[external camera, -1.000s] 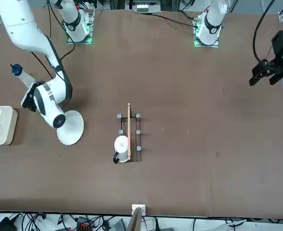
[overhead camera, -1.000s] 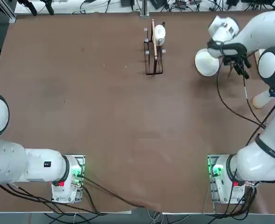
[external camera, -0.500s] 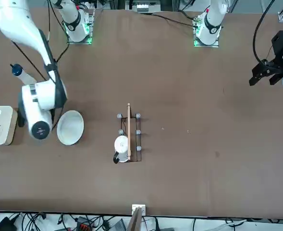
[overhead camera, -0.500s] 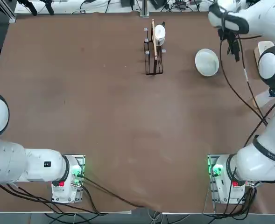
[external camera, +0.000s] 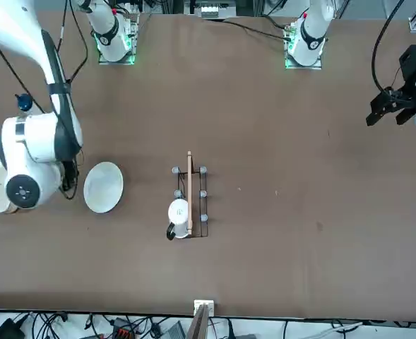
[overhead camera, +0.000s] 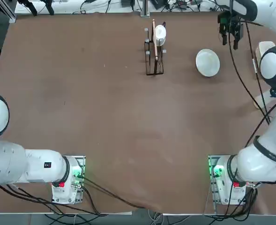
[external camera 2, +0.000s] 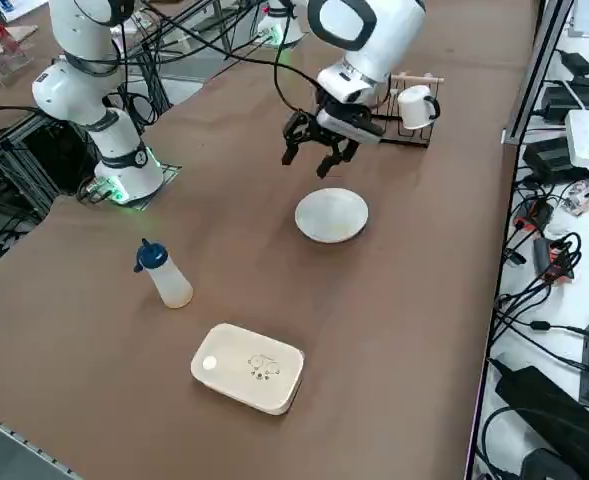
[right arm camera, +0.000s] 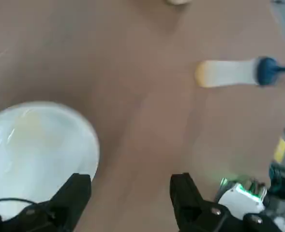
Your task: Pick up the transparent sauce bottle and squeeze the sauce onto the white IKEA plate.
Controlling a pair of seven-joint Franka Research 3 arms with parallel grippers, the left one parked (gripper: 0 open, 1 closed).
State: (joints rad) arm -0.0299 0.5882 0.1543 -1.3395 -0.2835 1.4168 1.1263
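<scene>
In the right side view, from left to right, the sauce bottle (external camera 2: 177,287) comes first, standing upright on the table (external camera 2: 94,340), well apart from the tool, back on the side toward the arm's base. It looks light, with a pale body that is probably soft and squeezable, and pale yellow contents low down. It may be a bit slick, so the best hold would be around the middle of the body, below the blue cap (external camera 2: 152,254): firm enough to lift, gentle enough not to squirt early.

Next is the white box (external camera 2: 236,375), apart from the tool and off to the robot's right of it. Its lid has a small line drawing (external camera 2: 264,367); any words there are too small to read.

The tool (external camera 2: 306,163) is open and holds nothing, hanging above the table. Just beyond it comes the white plate (external camera 2: 332,215), near the tool and unmarked; it looks stiff, glossy and perhaps breakable.

Last, past the tool, are the mug (external camera 2: 416,107) and wire rack (external camera 2: 406,138). No brand or label can be read on the bottle.
</scene>
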